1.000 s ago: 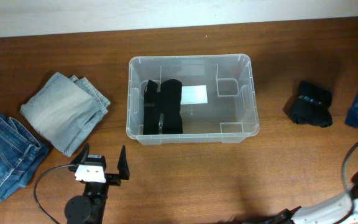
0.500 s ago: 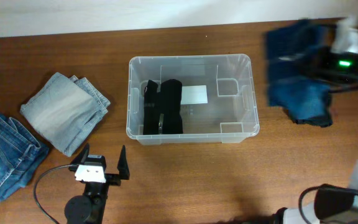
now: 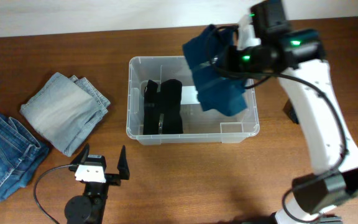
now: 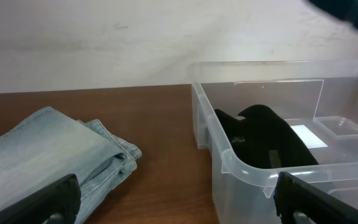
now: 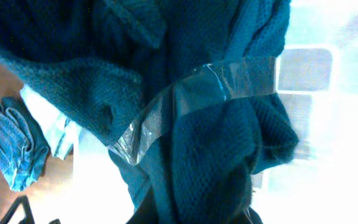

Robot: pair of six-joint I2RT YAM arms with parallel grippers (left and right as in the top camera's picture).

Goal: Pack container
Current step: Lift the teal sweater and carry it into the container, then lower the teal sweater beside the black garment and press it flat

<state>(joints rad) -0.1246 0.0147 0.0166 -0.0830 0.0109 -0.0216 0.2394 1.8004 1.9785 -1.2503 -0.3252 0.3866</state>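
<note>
Over the table, we see the container point(image 3: 191, 138) at the centre, with a black garment point(image 3: 163, 112) in its left half. The right gripper point(image 3: 227, 62) clasps a teal knit garment point(image 3: 219, 90) above its right half. Pale folded jeans point(image 3: 64, 111) and darker jeans point(image 3: 2, 155) lie well to the left. The left gripper point(image 3: 102, 162) sits spread open near the front edge. From the left wrist, we see its fingers point(image 4: 55, 199) apart and the container just ahead. From the right wrist, the knit, banded with clear tape point(image 5: 241, 71), fills our frame.

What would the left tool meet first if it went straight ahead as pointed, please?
Probably only bare table, between the light jeans and the container, whose corner one finger might graze.
</note>
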